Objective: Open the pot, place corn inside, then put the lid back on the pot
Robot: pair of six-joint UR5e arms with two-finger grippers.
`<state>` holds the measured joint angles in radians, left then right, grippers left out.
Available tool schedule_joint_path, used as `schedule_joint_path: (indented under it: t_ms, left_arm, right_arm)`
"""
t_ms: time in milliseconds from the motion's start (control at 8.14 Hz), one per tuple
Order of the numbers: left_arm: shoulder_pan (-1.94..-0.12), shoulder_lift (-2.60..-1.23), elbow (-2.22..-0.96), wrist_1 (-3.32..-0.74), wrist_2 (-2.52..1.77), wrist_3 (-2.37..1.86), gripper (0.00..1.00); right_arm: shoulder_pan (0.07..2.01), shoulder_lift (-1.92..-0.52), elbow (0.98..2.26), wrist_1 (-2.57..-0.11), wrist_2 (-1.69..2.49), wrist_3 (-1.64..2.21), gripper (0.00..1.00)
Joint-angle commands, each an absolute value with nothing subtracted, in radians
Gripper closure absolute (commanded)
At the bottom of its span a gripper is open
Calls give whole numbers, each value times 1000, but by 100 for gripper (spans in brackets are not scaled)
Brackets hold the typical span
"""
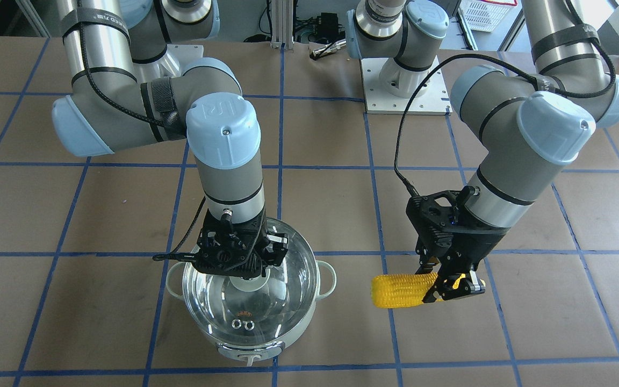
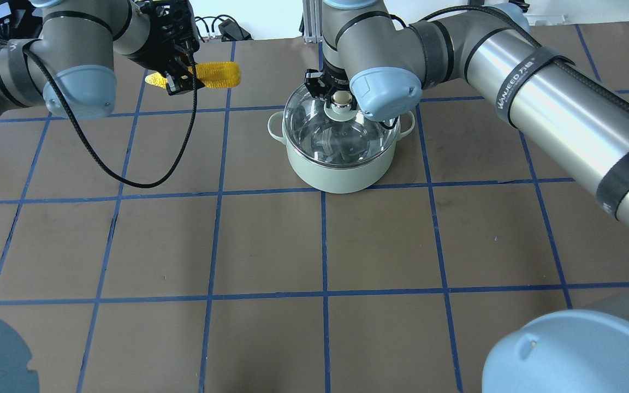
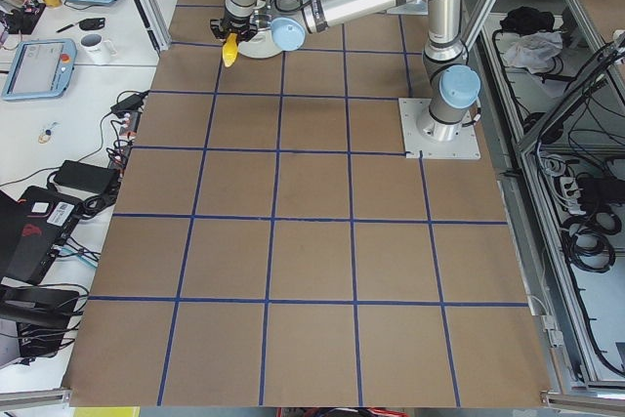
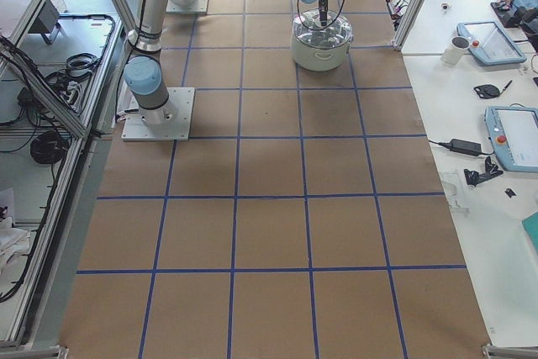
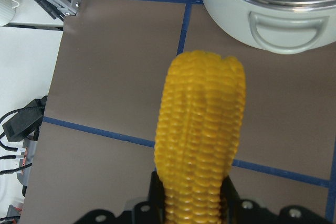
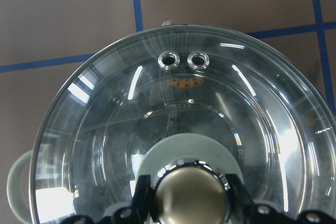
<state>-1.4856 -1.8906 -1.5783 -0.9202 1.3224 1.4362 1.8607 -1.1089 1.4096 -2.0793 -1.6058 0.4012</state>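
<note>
The mint-green pot (image 2: 336, 174) stands on the table with the glass lid (image 2: 342, 134) on it. My right gripper (image 2: 337, 99) is straight above the lid. In the right wrist view its fingers (image 6: 143, 195) press both sides of the metallic knob (image 6: 191, 192), so it is shut on the knob. My left gripper (image 2: 181, 79) is shut on the yellow corn (image 2: 219, 73) near its tapered end. It holds the corn level above the table, well apart from the pot on the pot's handle side. The corn also shows in the left wrist view (image 5: 202, 129) and the front view (image 1: 401, 290).
The left arm's white base plate (image 1: 403, 86) is bolted to the table behind the corn. A black cable (image 2: 129, 174) hangs in a loop from the left wrist. A side bench (image 4: 496, 81) with tablets and a mug runs past the pot.
</note>
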Motion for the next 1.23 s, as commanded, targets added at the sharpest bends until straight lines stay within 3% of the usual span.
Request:
schedule_joint_path:
  t_ms: [0,491,1105]
  left_arm:
    - [-1486,-1879,-1575,-916,1325,1381,100]
    - [-1486,-1873,-1572,-913,1328,1381,100]
    - [-1503,-1861,-1575,-911,1321,1316,100]
  right_arm:
    - [1861,-1112,1407,-2082,-1606,407,56]
    - [1865,-1138,1413,-2074,-1609,403,61]
    - [1778,-1374,1433,-1832,-1594,260,60]
